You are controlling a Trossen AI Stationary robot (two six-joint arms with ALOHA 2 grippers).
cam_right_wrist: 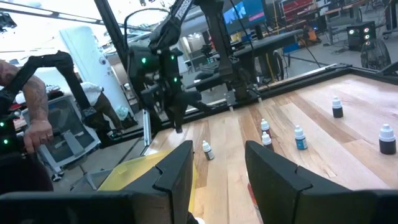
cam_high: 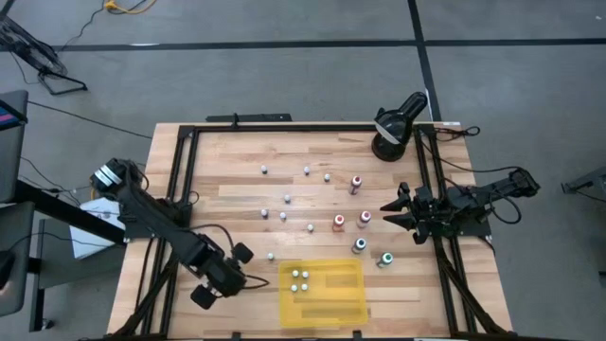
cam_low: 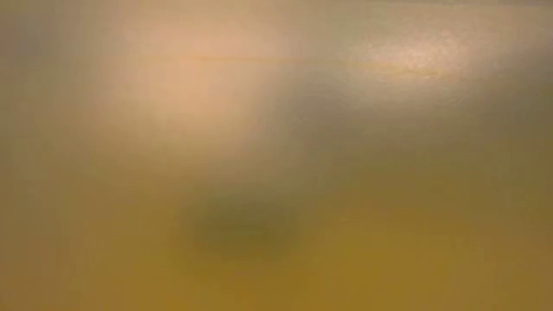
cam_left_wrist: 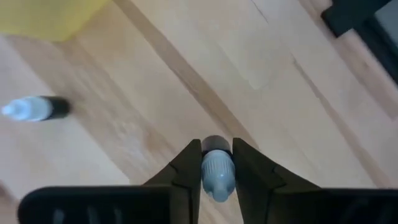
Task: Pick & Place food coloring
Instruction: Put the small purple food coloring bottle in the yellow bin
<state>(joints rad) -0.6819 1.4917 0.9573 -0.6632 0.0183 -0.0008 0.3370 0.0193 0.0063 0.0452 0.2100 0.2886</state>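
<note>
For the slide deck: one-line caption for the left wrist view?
Left gripper shut on a white-capped food coloring bottle over the wooden table.

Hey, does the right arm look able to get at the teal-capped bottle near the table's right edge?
Probably yes. The teal-capped bottle stands alone on bare wood close to the right gripper, with nothing between them. The left gripper is far off beside the yellow tray, shut on a white-capped bottle.

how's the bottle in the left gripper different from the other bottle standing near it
The held bottle sits clamped between the left gripper's fingers; the loose bottle stands upright on the bare table, untouched. The held bottle's cap points toward the wrist camera; the loose one's points up. Both are tiny with white caps.
</note>
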